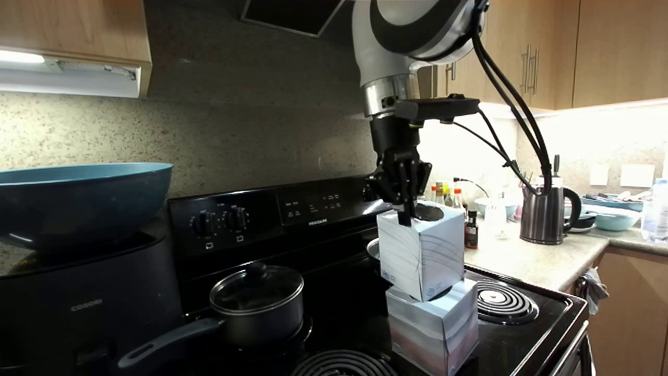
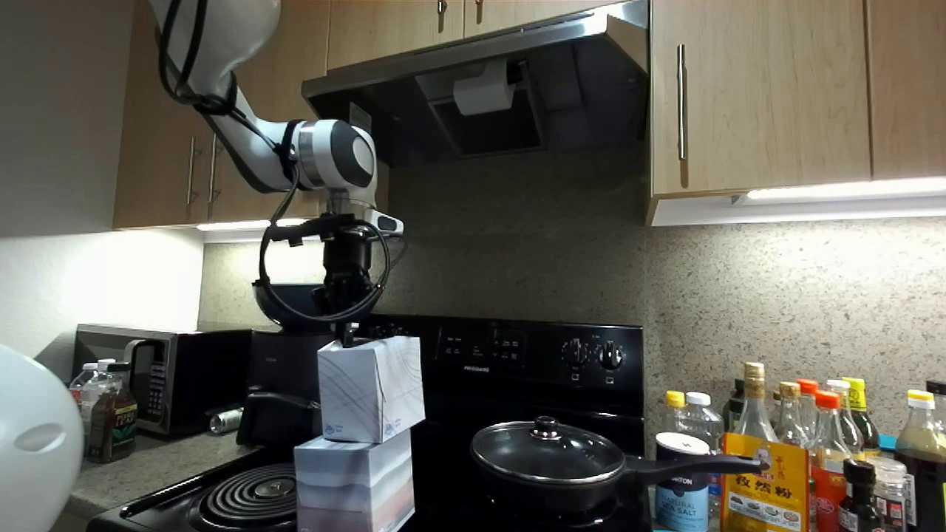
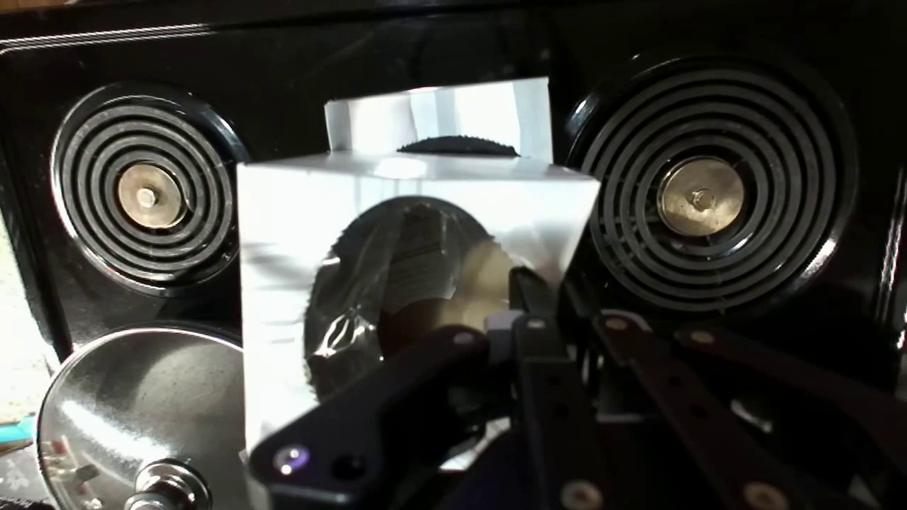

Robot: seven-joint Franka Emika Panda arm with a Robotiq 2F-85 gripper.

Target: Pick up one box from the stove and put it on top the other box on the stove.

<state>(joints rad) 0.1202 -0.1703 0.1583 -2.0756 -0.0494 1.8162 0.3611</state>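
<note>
My grip: my gripper (image 3: 556,292) is drawn together to a thin gap, pinching a side wall of the upper box (image 1: 425,256); one finger (image 3: 533,290) is down in the oval hole (image 3: 397,297), the other outside the wall.
Upper box: just below my jaws, nearly all of it to the inner finger's side; close to a cube, so no long axis for me to line up.
Lower box: deeper below my jaws, under the upper box, on the stove (image 1: 522,334). This lower box (image 1: 437,331) juts out on the side away from the control panel (image 1: 318,209).
Coming move: I judge this the placing, nearly done; a nudge away from the control panel, then down and release, should square the stack. Holding one wall only, I could tip it.
Wrist view: shows me film inside the hole and burners (image 3: 701,198) either side of the stack, but not how high I am.
Exterior views: both show the stack's height and overhang; the pot (image 1: 255,308), on my outer finger's side, appears in an exterior view but not from my wrist.
Contact between boxes: I cannot tell whether the upper base fully rests.
</note>
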